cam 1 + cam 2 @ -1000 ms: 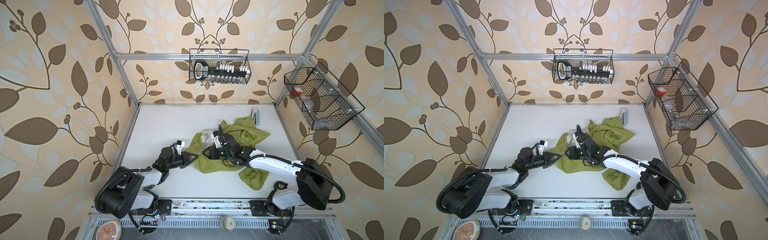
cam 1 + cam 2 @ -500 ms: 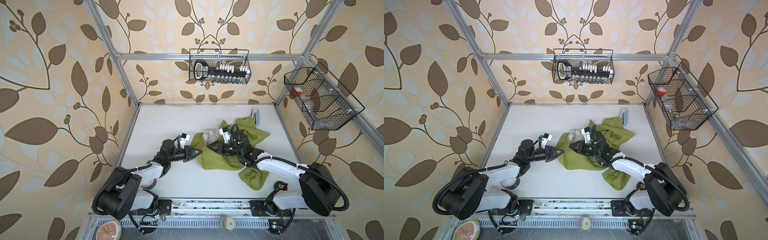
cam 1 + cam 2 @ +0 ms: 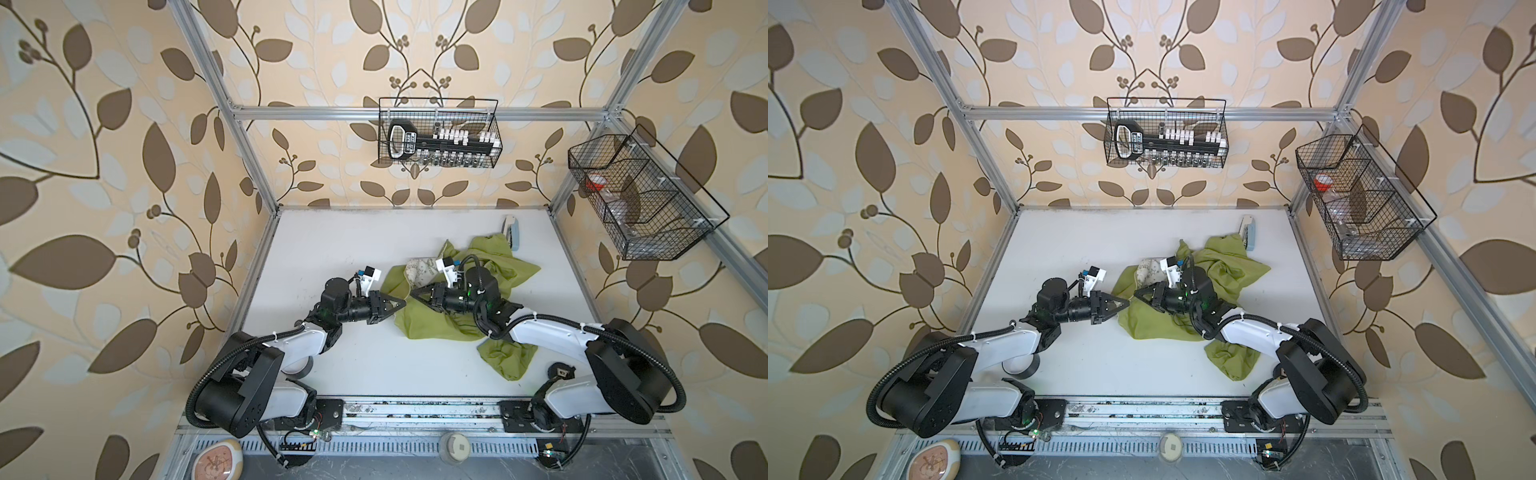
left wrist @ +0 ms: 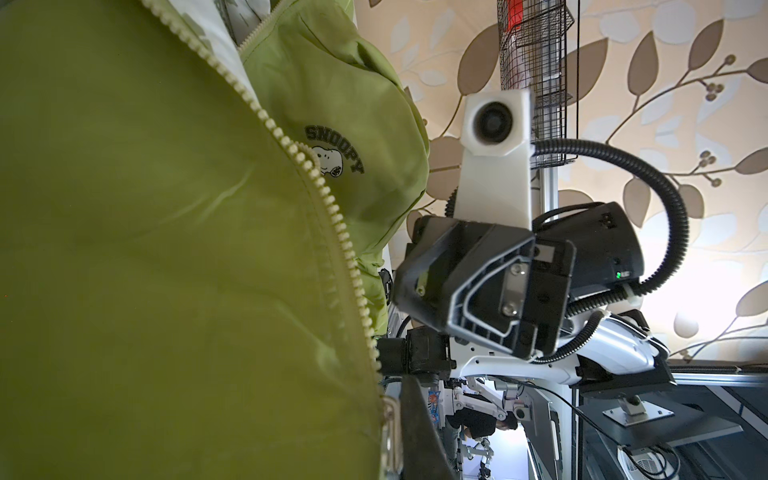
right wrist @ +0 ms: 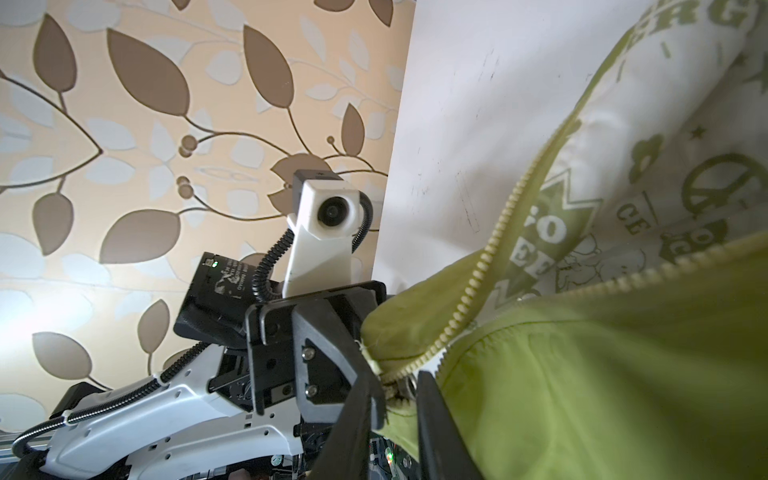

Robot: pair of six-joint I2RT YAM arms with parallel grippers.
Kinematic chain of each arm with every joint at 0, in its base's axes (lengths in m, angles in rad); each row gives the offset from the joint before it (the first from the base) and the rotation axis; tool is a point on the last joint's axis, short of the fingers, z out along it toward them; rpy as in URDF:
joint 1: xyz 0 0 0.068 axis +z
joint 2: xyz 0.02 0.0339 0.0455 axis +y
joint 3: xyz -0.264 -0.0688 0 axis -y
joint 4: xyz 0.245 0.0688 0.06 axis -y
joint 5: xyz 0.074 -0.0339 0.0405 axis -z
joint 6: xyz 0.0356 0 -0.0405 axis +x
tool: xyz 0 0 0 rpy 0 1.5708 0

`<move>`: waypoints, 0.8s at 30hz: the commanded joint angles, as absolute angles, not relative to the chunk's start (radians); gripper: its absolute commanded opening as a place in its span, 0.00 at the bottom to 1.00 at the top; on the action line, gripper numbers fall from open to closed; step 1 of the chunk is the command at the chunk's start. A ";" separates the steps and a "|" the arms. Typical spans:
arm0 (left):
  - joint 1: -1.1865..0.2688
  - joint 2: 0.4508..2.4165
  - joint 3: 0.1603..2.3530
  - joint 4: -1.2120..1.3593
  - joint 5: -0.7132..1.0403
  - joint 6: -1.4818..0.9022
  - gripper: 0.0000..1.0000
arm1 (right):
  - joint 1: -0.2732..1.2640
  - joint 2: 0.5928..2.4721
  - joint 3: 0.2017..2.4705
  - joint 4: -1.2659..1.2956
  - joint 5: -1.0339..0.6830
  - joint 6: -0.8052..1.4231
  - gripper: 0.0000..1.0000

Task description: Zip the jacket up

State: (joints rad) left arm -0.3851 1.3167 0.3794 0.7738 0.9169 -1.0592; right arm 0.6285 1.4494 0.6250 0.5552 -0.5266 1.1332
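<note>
Jacket (image 3: pixel 430 328), lime-green hooded fabric, cream printed lining: crumpled, unzipped, right of centre on white desk (image 3: pixel 332 249). Zipper slider (image 5: pixel 399 388), small, metal: between right hand (image 3: pixel 417 293) jaws, set narrow; pinch cannot be told. Left hand (image 3: pixel 398 305): clamped on jacket hem corner. Advice: hold hem taut, draw slider straight along teeth. Arms: low, wrists level, tips nearly meeting.

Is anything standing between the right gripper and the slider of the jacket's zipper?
Nothing visible does. The right gripper has its fingers on both sides of the slider, at the bottom end of the zipper of the jacket. The left gripper holds the hem close beside it.
</note>
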 commanded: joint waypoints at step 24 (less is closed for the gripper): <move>-0.382 1.304 0.416 0.839 0.960 -1.069 0.00 | 0.668 1.597 0.570 0.881 -0.573 1.316 0.21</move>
